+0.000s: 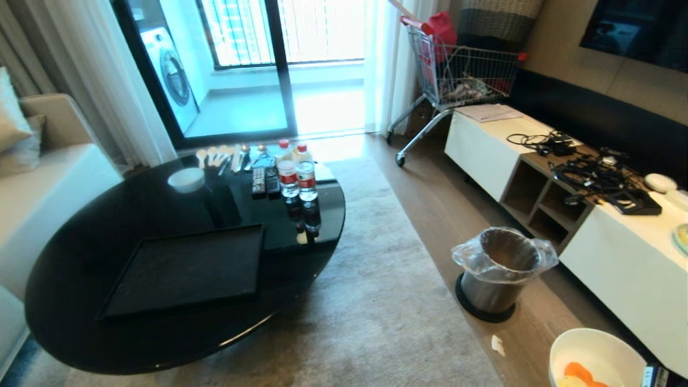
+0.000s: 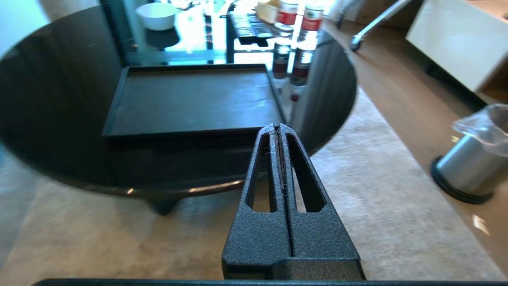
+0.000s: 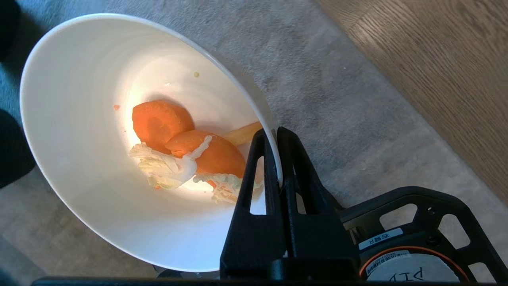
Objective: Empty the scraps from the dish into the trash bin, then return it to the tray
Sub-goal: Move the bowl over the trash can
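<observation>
Right wrist view is showing the right gripper (image 3: 274, 137) pinching the bowl's (image 3: 79, 119) rim; tilting short of the bin (image 1: 497, 271) is risking scraps (image 3: 186, 153) spilling onto carpet (image 3: 309, 79).

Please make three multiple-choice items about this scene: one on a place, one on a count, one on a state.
1. Where does the trash bin stand?
A. on the black tabletop
B. on the wooden floor beside the white cabinet
C. inside the shopping cart

2. How many water bottles stand on the tabletop?
A. two
B. four
C. none

3. What is the state of the dish?
A. empty, lying on the tray
B. upside down on the rug
C. held at its rim by the right end effector, scraps inside

Answers: 1 B, the bin is on floorboards by the cabinet. 2 A, two red-capped bottles show. 3 C, the fingers clamp the rim and the tray is bare.
</observation>
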You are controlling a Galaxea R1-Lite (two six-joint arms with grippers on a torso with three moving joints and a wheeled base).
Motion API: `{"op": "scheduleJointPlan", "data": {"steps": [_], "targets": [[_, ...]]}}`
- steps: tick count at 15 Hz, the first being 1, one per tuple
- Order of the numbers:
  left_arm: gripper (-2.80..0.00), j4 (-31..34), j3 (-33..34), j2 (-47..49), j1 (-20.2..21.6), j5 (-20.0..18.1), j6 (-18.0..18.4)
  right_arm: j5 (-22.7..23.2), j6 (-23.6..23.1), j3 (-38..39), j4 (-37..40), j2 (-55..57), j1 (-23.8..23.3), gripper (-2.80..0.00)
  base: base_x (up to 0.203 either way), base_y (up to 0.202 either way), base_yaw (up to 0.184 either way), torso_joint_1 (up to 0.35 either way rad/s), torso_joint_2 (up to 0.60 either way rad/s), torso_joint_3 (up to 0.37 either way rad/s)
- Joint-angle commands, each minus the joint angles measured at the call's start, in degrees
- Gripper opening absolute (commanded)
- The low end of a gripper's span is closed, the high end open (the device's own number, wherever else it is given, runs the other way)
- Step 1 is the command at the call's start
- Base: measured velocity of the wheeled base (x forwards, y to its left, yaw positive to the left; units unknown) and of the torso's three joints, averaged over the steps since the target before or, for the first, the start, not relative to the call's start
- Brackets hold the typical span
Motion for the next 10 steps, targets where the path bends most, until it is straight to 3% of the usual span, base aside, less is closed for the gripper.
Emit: {"op": "scheduleJointPlan", "data": {"steps": [1, 10], "targets": [[-2.8, 0.0, 0.0, 0.0, 0.0, 0.0, 0.0, 0.0, 0.3, 0.0, 0.1, 0.1, 0.0, -2.8, -0.001, 0.012, -0.167, 0.005, 0.0, 0.002], [-2.8, 0.0, 0.0, 0.0, 0.0, 0.0, 0.0, -0.1, 1.2, 0.1, 0.1, 0.1, 0.0, -2.8, 0.0, 0.011, -0.166, 0.003, 0.0, 0.003]]}}
